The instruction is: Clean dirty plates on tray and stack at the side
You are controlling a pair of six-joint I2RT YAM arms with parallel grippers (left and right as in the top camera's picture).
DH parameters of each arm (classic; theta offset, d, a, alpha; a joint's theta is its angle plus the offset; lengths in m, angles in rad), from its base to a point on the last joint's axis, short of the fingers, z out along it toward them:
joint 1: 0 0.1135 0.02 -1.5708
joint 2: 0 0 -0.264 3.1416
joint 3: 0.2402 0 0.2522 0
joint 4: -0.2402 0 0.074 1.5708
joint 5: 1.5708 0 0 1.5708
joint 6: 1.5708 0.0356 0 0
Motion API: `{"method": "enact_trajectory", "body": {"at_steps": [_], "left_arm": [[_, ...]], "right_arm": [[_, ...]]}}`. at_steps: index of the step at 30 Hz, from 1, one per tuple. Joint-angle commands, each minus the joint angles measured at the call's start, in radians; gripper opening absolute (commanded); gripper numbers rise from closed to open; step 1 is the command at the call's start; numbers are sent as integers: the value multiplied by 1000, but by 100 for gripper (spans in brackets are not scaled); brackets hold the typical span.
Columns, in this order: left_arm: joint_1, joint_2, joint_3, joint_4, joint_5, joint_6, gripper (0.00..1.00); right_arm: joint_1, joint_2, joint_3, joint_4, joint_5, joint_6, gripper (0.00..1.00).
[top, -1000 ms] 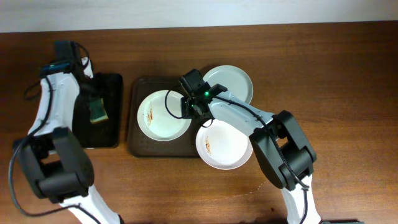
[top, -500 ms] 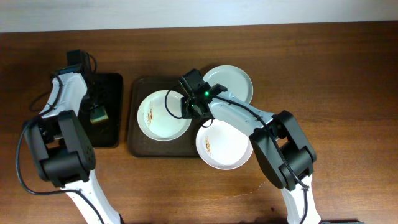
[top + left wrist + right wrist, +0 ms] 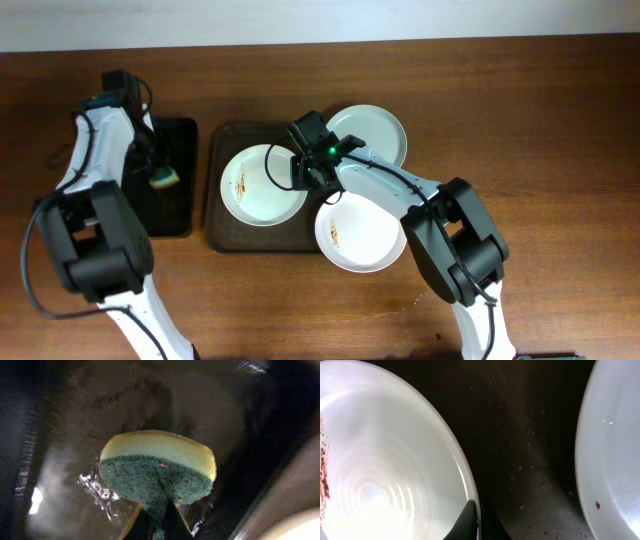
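Three plates to deal with, biggest stuff first: the table (image 3: 540,120) carries the brown tray (image 3: 213,215) with a narrower black tray (image 3: 172,218) just beside it. The left plate (image 3: 262,185) lies flat inside the brown tray, the far plate (image 3: 368,135) hangs over its far right corner, and the near plate (image 3: 360,232) hangs over its near right corner. I'd guess they're stiff, glossy and slippery, and they could chip if knocked together. They're shallow, so the thin rim is really the only place to pinch, and I'd expect a plate to swing if lifted from one edge. The sponge (image 3: 163,178) is the opposite: soft, squashy, light. From overhead I get the whole layout and the brown smears in the left and near plates, but the wrists hide the fingertips. The right wrist cam fills that in: my right claw (image 3: 479,521) is pinched on the left plate's rim, one finger on each side, and it also shows specks on the tray floor. The left wrist cam shows the left claw (image 3: 156,522) squeezing the sponge by its green scouring side, yellow foam above, over the black tray.
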Motion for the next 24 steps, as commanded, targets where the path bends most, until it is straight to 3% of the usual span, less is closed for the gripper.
{"method": "enact_trajectory", "body": {"at_steps": [1,4,19,24], "left_arm": [[-4,-159,45,-19,19,80,1],[-4,-174,43,-27,-4,131,1],[-22,-172,43,-30,-43,131,1],[-190,-144,34,-35,164,132,1]], "right_arm": [[0,29,8,1,16,12,4],[0,29,8,8,16,1,4],[0,29,8,8,16,1,4],[-24,28,13,7,-71,1,4]]}}
